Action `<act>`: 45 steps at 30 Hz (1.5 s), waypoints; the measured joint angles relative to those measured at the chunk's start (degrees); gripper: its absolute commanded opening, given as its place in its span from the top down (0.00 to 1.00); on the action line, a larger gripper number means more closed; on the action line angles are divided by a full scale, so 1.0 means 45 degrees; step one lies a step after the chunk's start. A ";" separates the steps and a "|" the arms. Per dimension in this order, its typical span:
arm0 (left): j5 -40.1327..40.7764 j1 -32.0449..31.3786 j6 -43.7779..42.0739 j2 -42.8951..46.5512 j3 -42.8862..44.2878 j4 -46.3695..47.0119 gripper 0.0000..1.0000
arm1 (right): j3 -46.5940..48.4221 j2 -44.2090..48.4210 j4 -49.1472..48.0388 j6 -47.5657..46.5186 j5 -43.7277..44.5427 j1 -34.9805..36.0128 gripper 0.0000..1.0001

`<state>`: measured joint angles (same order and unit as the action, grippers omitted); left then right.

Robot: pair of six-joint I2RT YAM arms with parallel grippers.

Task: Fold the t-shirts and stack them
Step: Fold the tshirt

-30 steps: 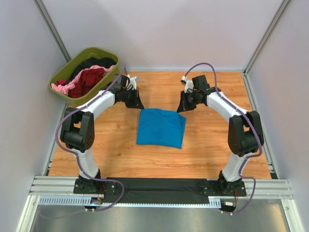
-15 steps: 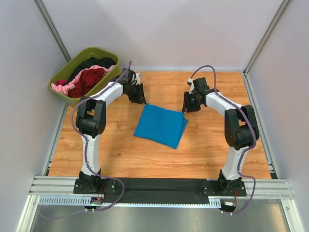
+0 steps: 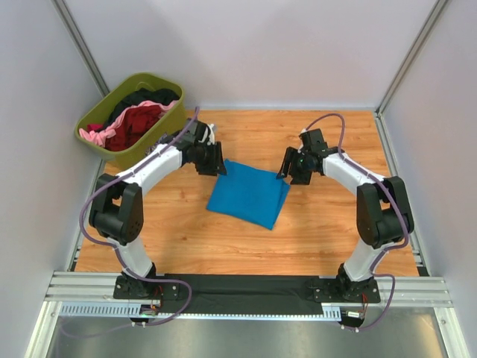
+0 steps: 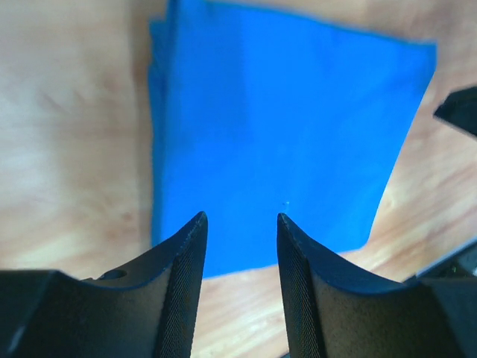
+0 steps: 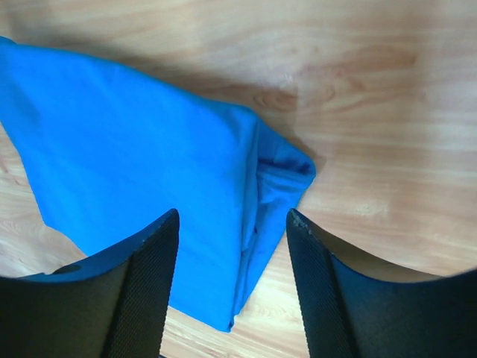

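Note:
A bright blue t-shirt [image 3: 250,195] lies folded into a skewed square on the wooden table [image 3: 313,231]. My left gripper [image 3: 218,165] hovers at its far left corner, jaws open and empty; from the left wrist camera the blue t-shirt [image 4: 276,142] fills the view beyond the fingertips. My right gripper [image 3: 286,173] hovers at the far right corner, open and empty. In the right wrist view the blue t-shirt [image 5: 149,179] shows its layered folded edge between the fingers [image 5: 153,250]. More t-shirts [image 3: 133,119], dark red, pink and black, are heaped in the tub.
An olive-green plastic tub [image 3: 168,123] stands at the far left corner, partly off the table. Grey walls and metal posts enclose the table on three sides. A black mat and rail run along the near edge by the arm bases.
Both grippers opened and let go of the blue t-shirt's far corners. The shirt was turned slightly and now lies flat and skewed. Both arms shifted a little nearer.

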<state>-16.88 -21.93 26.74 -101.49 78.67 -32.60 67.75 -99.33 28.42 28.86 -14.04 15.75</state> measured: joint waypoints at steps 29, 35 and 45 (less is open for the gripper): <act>-0.0092 0.0928 0.1520 0.2521 -0.2540 0.0952 0.41 | 0.1336 -0.2351 -0.0831 -0.3589 -0.3653 -0.0277 0.43; -0.1010 0.1817 -0.0500 -0.0398 -0.1661 0.1491 0.44 | 0.2871 -0.3327 -0.0641 -0.4478 -0.4323 -0.0379 0.46; -0.2861 0.2210 -0.2361 -0.3225 0.1302 0.1413 0.48 | 0.3968 -0.4901 0.0039 -0.5440 -0.4609 -0.0529 0.48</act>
<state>-29.76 -11.99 16.12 -116.01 84.53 -26.24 85.60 -121.38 28.60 4.38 -34.79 13.37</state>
